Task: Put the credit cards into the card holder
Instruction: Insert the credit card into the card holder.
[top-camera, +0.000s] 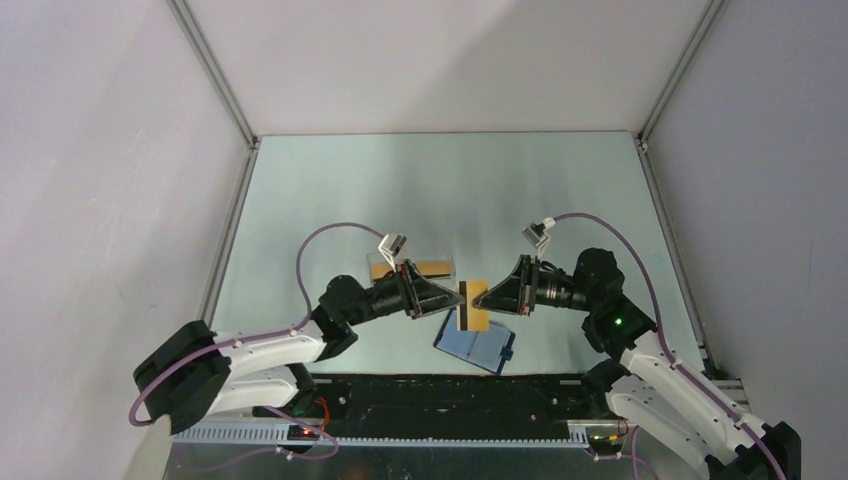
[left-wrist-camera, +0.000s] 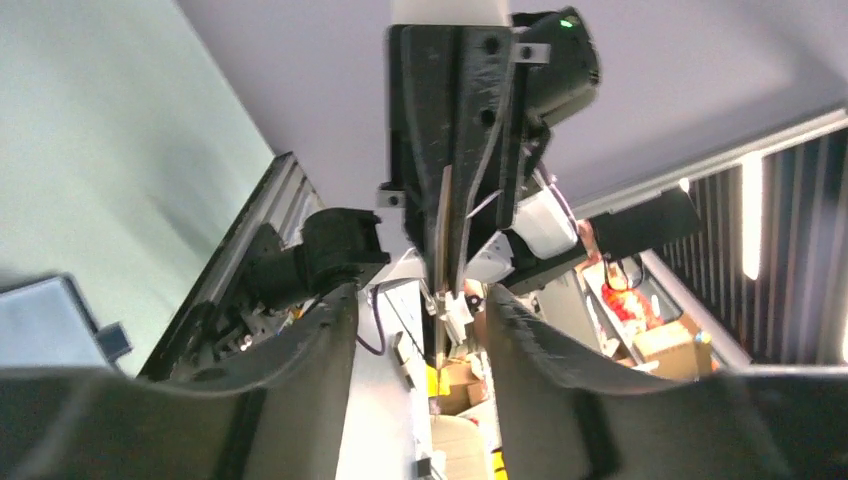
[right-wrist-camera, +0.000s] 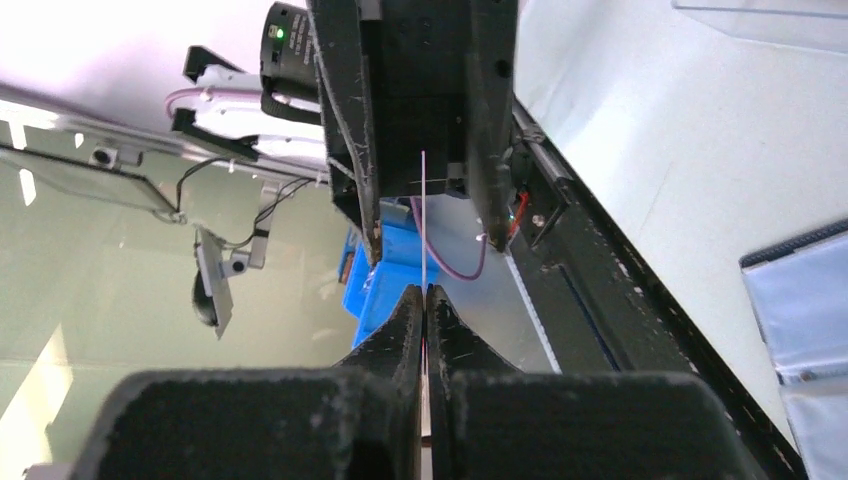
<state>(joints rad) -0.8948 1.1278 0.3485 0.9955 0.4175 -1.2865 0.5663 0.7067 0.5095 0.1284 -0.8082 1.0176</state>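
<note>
One credit card (top-camera: 473, 305), gold-tan with a dark stripe, is held flat in the air between the two grippers. My right gripper (top-camera: 484, 298) is shut on it; in the right wrist view the jaws (right-wrist-camera: 424, 292) pinch the card's thin edge (right-wrist-camera: 424, 215). My left gripper (top-camera: 455, 300) faces it from the left. Its jaws stand apart (left-wrist-camera: 420, 300), with the card (left-wrist-camera: 443, 240) edge-on between them and untouched. The card holder (top-camera: 476, 347) lies open on the table just below, its blue slots up; it also shows as card holder (right-wrist-camera: 800, 310) and card holder (left-wrist-camera: 45, 320).
A clear plastic tray (top-camera: 383, 266) sits behind the left gripper with two more credit cards (top-camera: 437, 267) in it. The black base rail (top-camera: 450, 395) runs along the near edge. Grey walls and metal frame posts (top-camera: 232, 215) bound the table.
</note>
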